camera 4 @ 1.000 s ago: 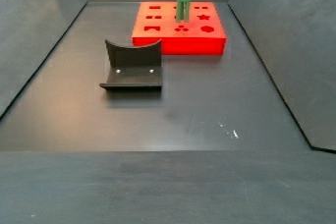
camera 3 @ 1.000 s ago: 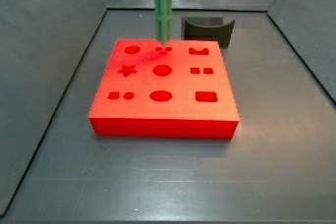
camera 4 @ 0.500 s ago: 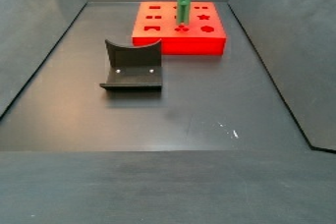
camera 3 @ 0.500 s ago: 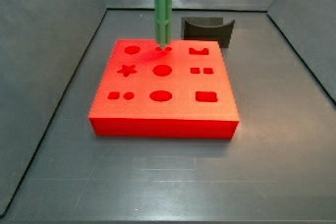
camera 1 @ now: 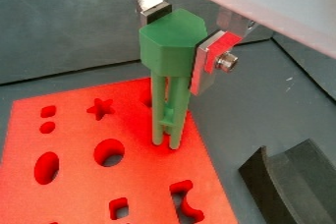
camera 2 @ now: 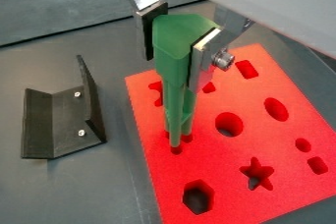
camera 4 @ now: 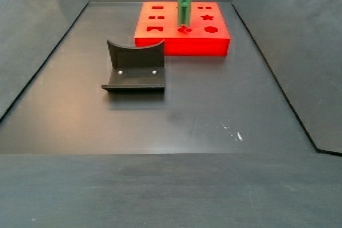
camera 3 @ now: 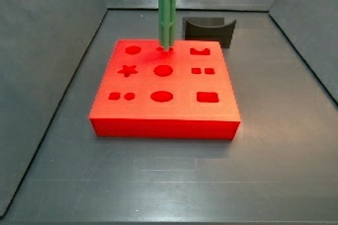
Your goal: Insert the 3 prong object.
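The 3 prong object (camera 1: 168, 71), a tall green stick of narrow rods, is held upright by the gripper (camera 1: 180, 39), whose silver fingers (camera 1: 210, 56) are clamped on its thick upper end. Its lower tips are seen touching, or just entering, the top of the red block (camera 3: 165, 96) near an outer row of shaped holes in both side views. Insertion appears begun but not finished: most of the stick stands above the block. The fixture (camera 4: 134, 68) stands apart.
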